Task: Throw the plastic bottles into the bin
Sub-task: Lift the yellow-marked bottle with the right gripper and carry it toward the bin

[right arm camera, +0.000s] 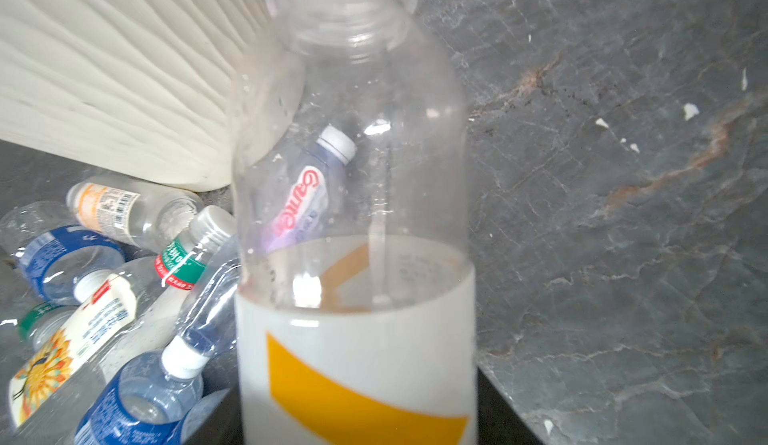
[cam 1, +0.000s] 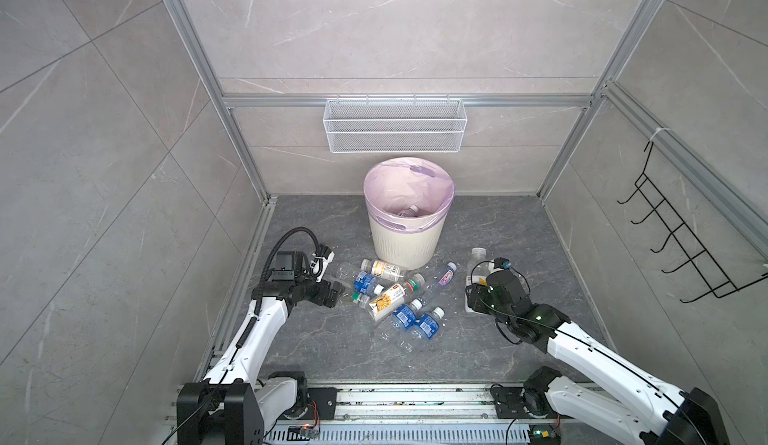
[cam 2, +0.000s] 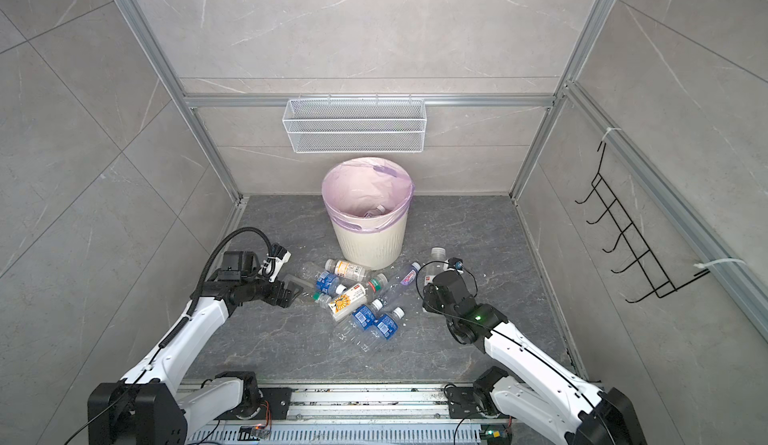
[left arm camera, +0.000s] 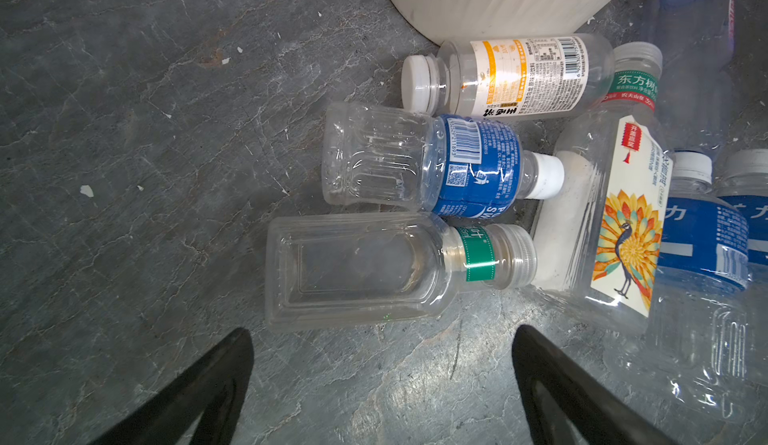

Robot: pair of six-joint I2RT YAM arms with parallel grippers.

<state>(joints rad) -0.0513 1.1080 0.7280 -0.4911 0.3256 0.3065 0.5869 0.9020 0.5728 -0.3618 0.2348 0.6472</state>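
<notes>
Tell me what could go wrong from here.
The yellow-label bottle sits inside the right hand, but a firm grip isn't visible; it may slip on the lift. The left hand is open before the green-banded bottle, which lies right beside the blue-label bottle; closing there may push the neighbours around.

The bin (cam 1: pixel 405 239), cream-white, ribbed and lined with a pale pink bag, stands upright near the back edge of the floor. Just before it the plastic bottles (cam 1: pixel 390 297) lie on their sides in a loose heap, touching. A bigger clear bottle with a white-and-yellow label (cam 1: pixel 477 268) is apart, to the right.
</notes>
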